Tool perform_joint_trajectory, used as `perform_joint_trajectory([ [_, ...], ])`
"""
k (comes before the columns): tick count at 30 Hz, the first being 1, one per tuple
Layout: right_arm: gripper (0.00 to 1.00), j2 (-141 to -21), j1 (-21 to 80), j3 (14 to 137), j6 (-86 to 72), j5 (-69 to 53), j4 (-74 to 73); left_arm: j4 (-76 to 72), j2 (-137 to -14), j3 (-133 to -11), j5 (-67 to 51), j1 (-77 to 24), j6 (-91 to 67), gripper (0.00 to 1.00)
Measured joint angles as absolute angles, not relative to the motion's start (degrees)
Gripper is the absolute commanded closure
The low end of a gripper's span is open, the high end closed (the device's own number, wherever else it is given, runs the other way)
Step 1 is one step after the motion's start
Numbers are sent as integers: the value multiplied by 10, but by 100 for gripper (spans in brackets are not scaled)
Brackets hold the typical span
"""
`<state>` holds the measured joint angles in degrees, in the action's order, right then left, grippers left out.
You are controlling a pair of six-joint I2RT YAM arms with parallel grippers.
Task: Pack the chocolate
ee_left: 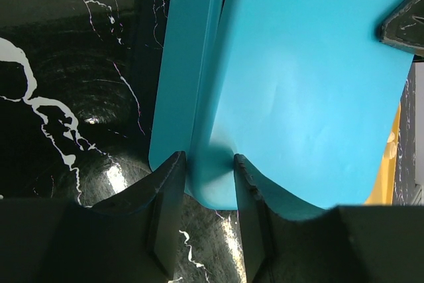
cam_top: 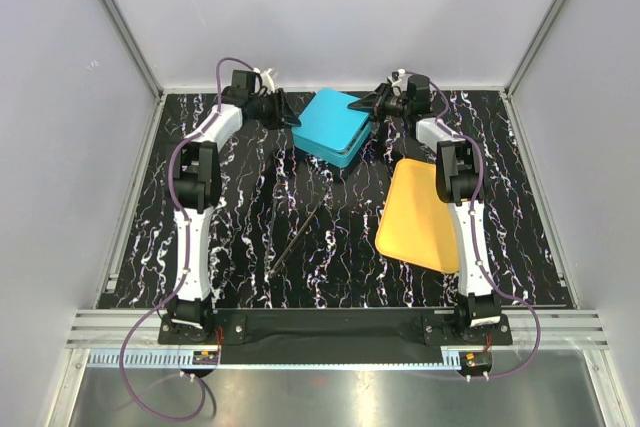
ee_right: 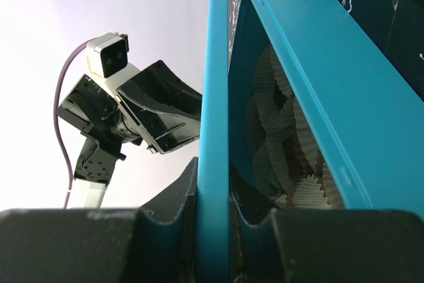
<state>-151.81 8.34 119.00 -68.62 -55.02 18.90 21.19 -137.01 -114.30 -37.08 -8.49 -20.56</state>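
Observation:
A blue box (cam_top: 330,127) lies at the back middle of the table, partly open. Its lid (ee_right: 213,97) stands edge-on in the right wrist view. My right gripper (ee_right: 213,183) is shut on that lid's edge, at the box's right side (cam_top: 372,105). The base (ee_right: 344,84) gapes to the right and holds grey pleated paper cups (ee_right: 271,130). The chocolate is hidden behind them. My left gripper (ee_left: 209,164) is at the box's left corner (cam_top: 285,112), one finger on each side of the rounded blue corner (ee_left: 212,183). Whether it pinches the corner is unclear.
A yellow tray (cam_top: 420,212) lies flat right of centre, beside the right arm. A thin dark rod (cam_top: 300,232) lies on the black marbled table (cam_top: 240,247) in the middle. White walls close in the back and both sides.

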Motion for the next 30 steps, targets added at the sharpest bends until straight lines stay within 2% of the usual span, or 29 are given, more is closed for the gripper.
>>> perform_joint_trajectory([
  [13,65,-1518,67,1194,-660,-535,161,211,-1381,-1147,-372,-85,-206,61],
  [25,62,-1518,41,1193,-644,-526,147,212,-1383,-1150,-371,-85,-206,60],
  [30,54,-1507,30,1175,-620,-513,133,212,-1383,-1150,-372,-86,-206,60],
])
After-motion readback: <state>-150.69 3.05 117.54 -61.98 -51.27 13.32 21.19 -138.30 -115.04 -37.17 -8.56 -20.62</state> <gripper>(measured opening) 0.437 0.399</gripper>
